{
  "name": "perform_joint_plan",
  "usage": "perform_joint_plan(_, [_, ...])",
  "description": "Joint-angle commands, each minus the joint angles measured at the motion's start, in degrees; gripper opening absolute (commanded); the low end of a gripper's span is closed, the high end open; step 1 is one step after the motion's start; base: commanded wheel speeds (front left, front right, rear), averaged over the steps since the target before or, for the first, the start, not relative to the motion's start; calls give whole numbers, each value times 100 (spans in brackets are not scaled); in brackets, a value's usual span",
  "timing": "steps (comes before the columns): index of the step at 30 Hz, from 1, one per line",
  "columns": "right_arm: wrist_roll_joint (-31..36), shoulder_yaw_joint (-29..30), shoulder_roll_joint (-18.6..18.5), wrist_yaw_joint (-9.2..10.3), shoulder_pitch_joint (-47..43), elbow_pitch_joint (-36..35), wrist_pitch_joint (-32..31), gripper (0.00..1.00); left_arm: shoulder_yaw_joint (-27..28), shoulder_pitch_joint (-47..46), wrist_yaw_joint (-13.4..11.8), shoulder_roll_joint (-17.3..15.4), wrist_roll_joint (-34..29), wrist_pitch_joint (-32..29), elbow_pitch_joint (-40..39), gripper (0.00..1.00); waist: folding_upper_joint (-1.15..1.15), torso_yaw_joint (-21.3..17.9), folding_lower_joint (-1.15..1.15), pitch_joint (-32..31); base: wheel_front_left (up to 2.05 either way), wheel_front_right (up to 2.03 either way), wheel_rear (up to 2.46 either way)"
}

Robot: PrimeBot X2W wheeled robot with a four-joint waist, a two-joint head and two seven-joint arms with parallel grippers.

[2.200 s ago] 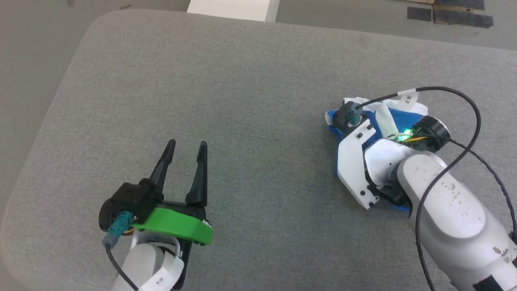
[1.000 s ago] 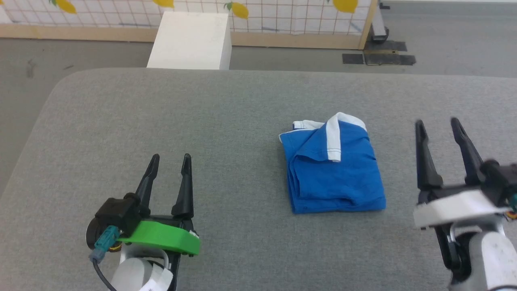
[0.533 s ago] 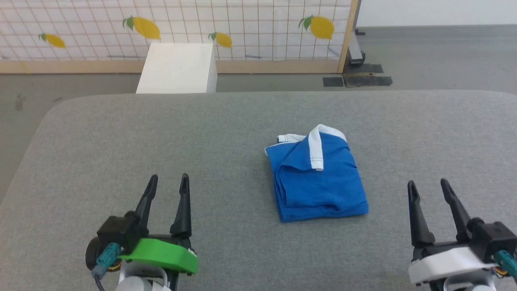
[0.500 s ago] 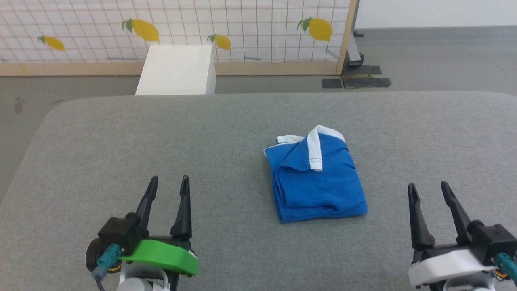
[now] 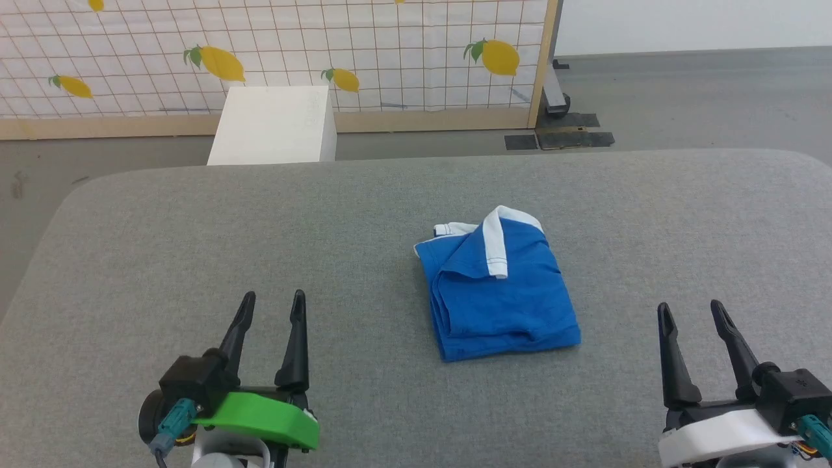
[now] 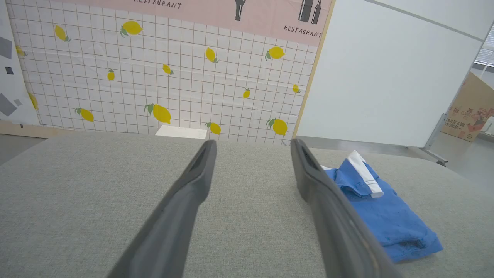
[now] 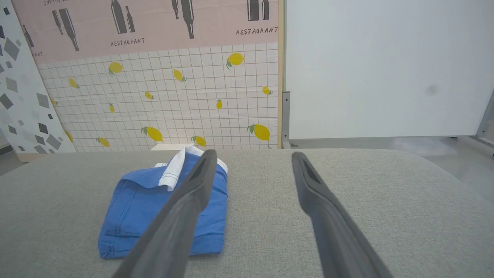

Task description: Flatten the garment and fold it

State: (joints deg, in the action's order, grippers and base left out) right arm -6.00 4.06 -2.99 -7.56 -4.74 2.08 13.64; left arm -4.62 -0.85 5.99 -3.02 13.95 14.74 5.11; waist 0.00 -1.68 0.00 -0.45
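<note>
The garment (image 5: pixel 497 292) is a bright blue bundle with a white band, folded into a compact rectangle in the middle of the grey padded table (image 5: pixel 162 234). It also shows in the left wrist view as the garment (image 6: pixel 382 212) to the right of my fingers, and in the right wrist view as the garment (image 7: pixel 135 204) to their left. My left gripper (image 5: pixel 270 300) stands open at the lower left, well clear of the cloth. My right gripper (image 5: pixel 690 309) stands open at the lower right, apart from the cloth, with nothing between its fingers.
A white box (image 5: pixel 270 127) stands on the floor just past the table's far edge. Behind it runs a tiled lemon-print partition (image 5: pixel 292 39) with a wooden frame. The table's rounded corners (image 5: pixel 84 188) fall off to grey floor at left and right.
The right arm has lifted off the garment and drawn back to the lower right, leaving it folded on the table. The head camera has tilted up, showing more floor and partition.
</note>
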Motion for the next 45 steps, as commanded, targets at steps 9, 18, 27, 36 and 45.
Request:
perform_joint_plan(9, [-688, -61, 11, 8, 67, 71, -228, 100, -20, 38, -30, 14, 6, 26, 8, 100, 0, 46, 0, 55, 0, 0, 0])
perform_joint_plan(18, [-4470, 1009, 10, 8, 1747, 1259, -3518, 100, -58, -177, -10, 14, -27, 26, -53, 100, 0, 211, 0, 436, 0, 0, 0])
perform_joint_plan(27, [-4279, 1968, -206, 8, 3344, 3015, -6216, 100, -141, -514, 15, 14, -48, 26, -118, 100, 0, 512, 0, 913, 0, 0, 0])
perform_joint_plan(36, [-3022, 2263, -137, 8, 4180, 3513, -7444, 100, -247, -817, -3, 14, -48, 26, -234, 100, 0, 852, 0, 1401, 0, 0, 0])
perform_joint_plan(45, [-2545, 2332, -2, 8, 4239, 3358, -8339, 100, -290, -900, -25, 14, -37, 26, -247, 100, 0, 1106, 0, 1493, 0, 0, 0])
